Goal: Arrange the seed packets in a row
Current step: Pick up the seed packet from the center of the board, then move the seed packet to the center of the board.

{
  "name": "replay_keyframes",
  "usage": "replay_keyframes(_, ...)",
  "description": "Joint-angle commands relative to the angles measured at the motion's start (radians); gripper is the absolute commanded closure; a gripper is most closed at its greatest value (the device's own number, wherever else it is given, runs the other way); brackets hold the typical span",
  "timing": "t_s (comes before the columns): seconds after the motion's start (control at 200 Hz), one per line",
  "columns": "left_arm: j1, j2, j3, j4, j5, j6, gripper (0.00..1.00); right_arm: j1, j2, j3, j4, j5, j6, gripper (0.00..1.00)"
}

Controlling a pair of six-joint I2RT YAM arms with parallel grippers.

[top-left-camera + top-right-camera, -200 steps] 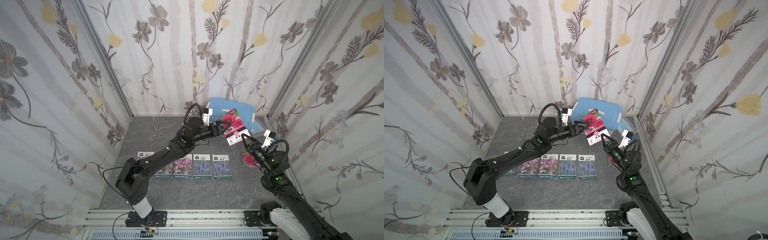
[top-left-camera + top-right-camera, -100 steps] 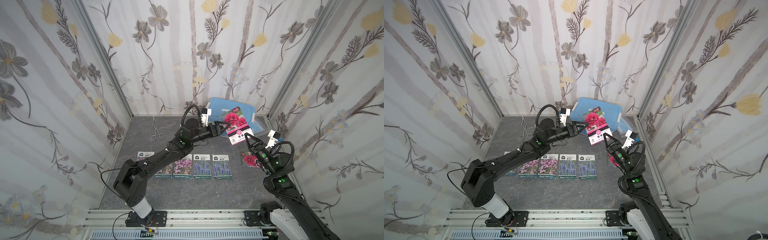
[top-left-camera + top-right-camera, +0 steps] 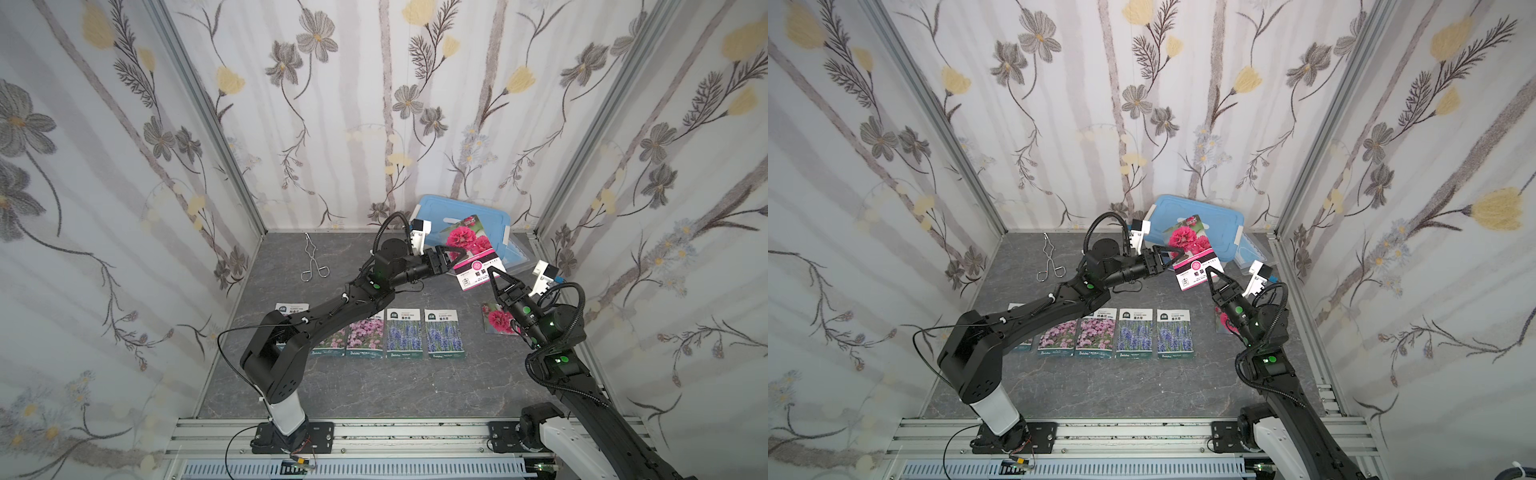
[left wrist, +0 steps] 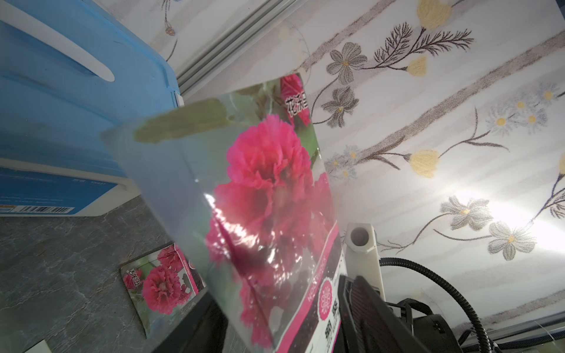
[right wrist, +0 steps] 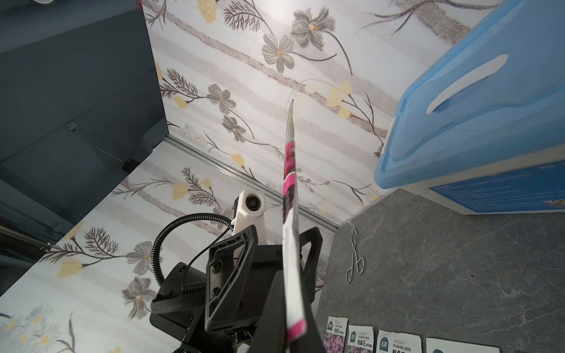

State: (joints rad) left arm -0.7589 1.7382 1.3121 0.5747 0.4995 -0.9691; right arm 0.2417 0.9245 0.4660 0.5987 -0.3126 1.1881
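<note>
A magenta carnation seed packet (image 3: 469, 245) (image 3: 1192, 249) hangs tilted in the air in front of the blue box. My right gripper (image 3: 490, 271) (image 3: 1208, 270) is shut on its lower white edge; in the right wrist view the packet (image 5: 290, 214) shows edge-on between the jaws (image 5: 293, 324). My left gripper (image 3: 455, 259) (image 3: 1177, 261) straddles the packet's left edge, jaws open with gaps on both sides (image 4: 275, 324). A second carnation packet (image 3: 498, 318) (image 4: 159, 284) lies on the floor by the right arm. Several packets (image 3: 404, 338) (image 3: 1136, 332) lie in a row, the leftmost partly under the left arm.
A blue-lidded white box (image 3: 469, 208) stands at the back right with a clear pouch (image 3: 517, 253) beside it. Metal tongs (image 3: 311, 259) lie at the back left. Flowered walls close in three sides; a metal rail runs along the front.
My right gripper has kept holding the carnation packet up near the left gripper. The left jaws now sit around the packet's edge and have narrowed.
</note>
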Motion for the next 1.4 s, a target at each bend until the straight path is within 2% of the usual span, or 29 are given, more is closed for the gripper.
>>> replay_keyframes(0.0,-0.003,0.018,0.029,0.063,0.011,-0.014,0.61,0.003,0.009,0.005,0.0,0.004,-0.014,1.0)
replay_keyframes(0.11,-0.005,0.027,0.041,0.043,0.014,-0.011,1.0,0.004,0.013,0.018,-0.071,0.022,-0.065,1.0)
replay_keyframes(0.22,-0.001,0.034,0.033,0.012,0.011,-0.003,1.0,0.004,0.021,0.075,-0.227,0.08,-0.18,1.0)
replay_keyframes(0.34,0.021,0.039,0.018,-0.038,0.008,0.005,1.0,0.016,0.1,0.236,-0.562,0.2,-0.41,1.0)
replay_keyframes(0.38,0.032,0.04,0.013,-0.062,0.01,0.014,1.0,0.017,0.141,0.271,-0.655,0.232,-0.471,0.82)
replay_keyframes(0.43,0.046,0.042,0.006,-0.099,0.01,0.029,1.0,0.017,0.196,0.327,-0.725,0.248,-0.532,0.48)
replay_keyframes(0.465,0.057,0.04,0.007,-0.139,0.007,0.046,1.0,0.016,0.234,0.348,-0.774,0.274,-0.558,0.35)
replay_keyframes(0.58,0.083,0.04,0.011,-0.293,0.01,0.099,1.0,0.011,0.301,0.33,-0.805,0.346,-0.576,0.17)
replay_keyframes(0.674,0.087,0.026,0.01,-0.391,0.019,0.157,1.0,-0.008,0.331,0.302,-0.785,0.357,-0.553,0.01)
replay_keyframes(0.844,0.077,-0.004,0.007,-0.548,0.054,0.255,1.0,-0.05,0.366,0.238,-0.748,0.311,-0.521,0.0)
replay_keyframes(0.989,0.052,-0.016,-0.006,-0.615,0.062,0.319,1.0,-0.106,0.433,0.195,-0.675,0.182,-0.488,0.0)
replay_keyframes(1.199,0.03,-0.004,-0.062,-0.567,0.066,0.302,1.0,-0.113,0.555,0.161,-0.584,0.068,-0.428,0.0)
replay_keyframes(1.394,-0.006,0.031,-0.056,-0.553,0.061,0.298,1.0,-0.127,0.649,0.139,-0.525,0.035,-0.371,0.0)
